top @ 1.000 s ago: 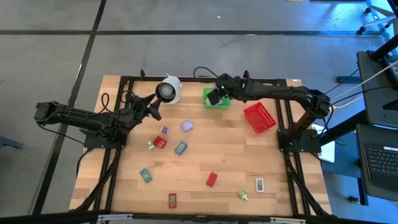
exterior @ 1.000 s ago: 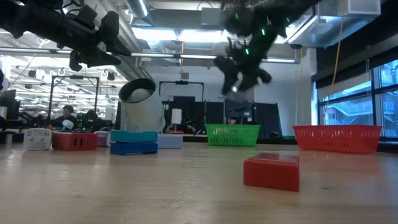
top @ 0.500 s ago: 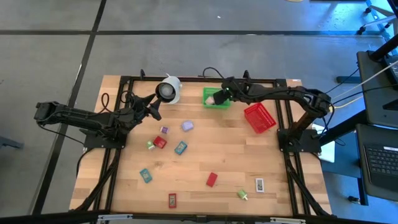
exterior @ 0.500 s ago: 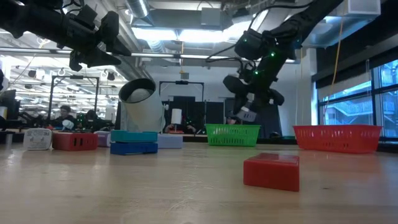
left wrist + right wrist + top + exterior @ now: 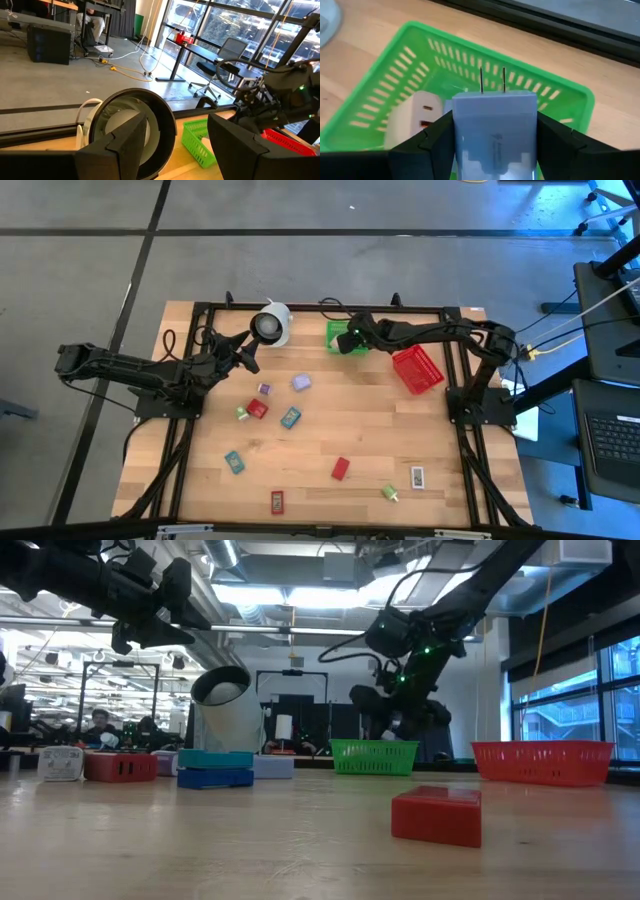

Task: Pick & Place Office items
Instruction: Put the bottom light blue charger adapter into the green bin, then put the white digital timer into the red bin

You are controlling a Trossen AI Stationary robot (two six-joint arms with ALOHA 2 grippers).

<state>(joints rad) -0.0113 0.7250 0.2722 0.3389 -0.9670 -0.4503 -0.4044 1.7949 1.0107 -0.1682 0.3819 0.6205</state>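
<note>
My right gripper (image 5: 495, 145) is shut on a pale lavender plug block (image 5: 495, 125) with two metal prongs. It hangs over the green mesh basket (image 5: 338, 340), just above its rim in the low view (image 5: 375, 755). A white block (image 5: 417, 120) lies on the basket floor. My left gripper (image 5: 246, 352) is open and hovers beside the white roll (image 5: 272, 323), whose dark hole faces it (image 5: 127, 127). Several small office items lie on the table, among them a lavender piece (image 5: 301, 382), a red block (image 5: 341, 469) and a teal packet (image 5: 290, 418). My right gripper pinches the plug block by its two side faces (image 5: 530, 125) between the two fingers. The fingers slant down from the table's right side. The block is lifted clear over the green basket, its prongs (image 5: 492, 80) pointing away from the wrist.
The red mesh basket (image 5: 418, 368) stands right of the green one, under my right arm. The roll lies near the far edge. More pieces lie near the front edge: a teal packet (image 5: 234, 462), a red packet (image 5: 277, 502), a green piece (image 5: 389, 493), a white packet (image 5: 418, 477).
My right gripper has come down toward the green basket with the plug block held shut between its fingers, and has tipped to point more downward. It now hangs just above the basket's rim.
</note>
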